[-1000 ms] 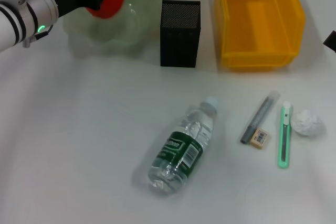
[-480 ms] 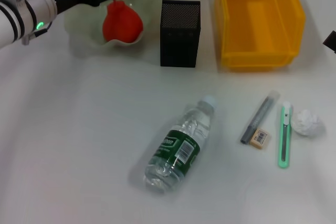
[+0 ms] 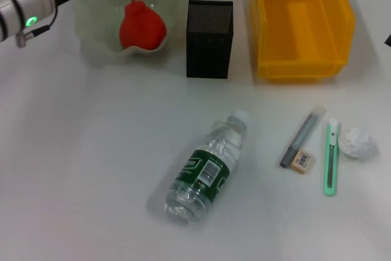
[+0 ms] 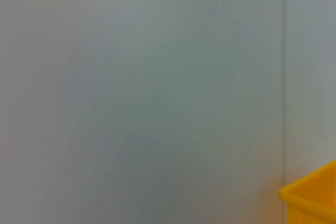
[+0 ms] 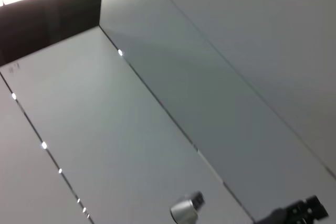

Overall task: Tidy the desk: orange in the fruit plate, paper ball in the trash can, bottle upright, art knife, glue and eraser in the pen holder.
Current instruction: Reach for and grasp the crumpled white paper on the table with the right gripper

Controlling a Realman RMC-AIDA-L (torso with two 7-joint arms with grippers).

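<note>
The head camera looks forward and down from above onto the white desk [image 3: 91, 169], taking in the whole work area up to the yellow bin [image 3: 302, 25] at the far edge; the left wrist camera faces a plain wall, close, catching only a corner of that same yellow bin [image 4: 312, 198]; the right wrist camera points up at wall and ceiling, sharing the left arm's gripper with the head camera.
</note>
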